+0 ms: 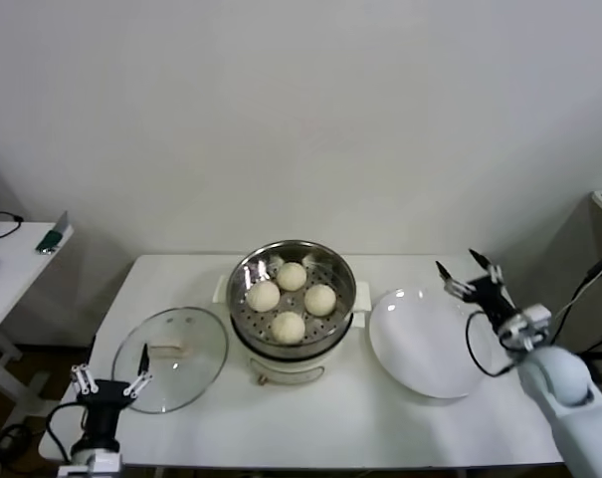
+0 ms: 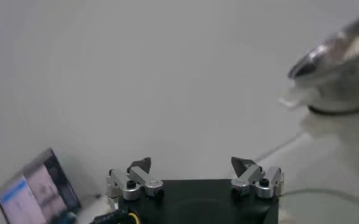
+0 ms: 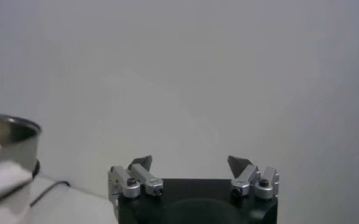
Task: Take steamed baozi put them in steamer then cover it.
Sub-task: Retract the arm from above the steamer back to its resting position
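Several cream-white baozi [image 1: 291, 296] lie in the shiny steel steamer [image 1: 244, 275] on its cream pot base at the table's middle. The clear glass cover [image 1: 171, 357] with its cream handle lies flat on the table left of the steamer. My left gripper [image 1: 109, 379] is open and empty at the front left, just in front of the cover. My right gripper [image 1: 470, 269] is open and empty at the right, raised beyond the white plate. The left wrist view shows the open gripper [image 2: 192, 164] and the steamer's rim [image 2: 325, 52]. The right wrist view shows the open gripper [image 3: 191, 162] and the steamer's edge [image 3: 11, 131].
A flat white plate [image 1: 425, 342] lies right of the steamer, bare. A side table [image 1: 12, 264] with a small device stands at the far left. A white wall rises behind the table.
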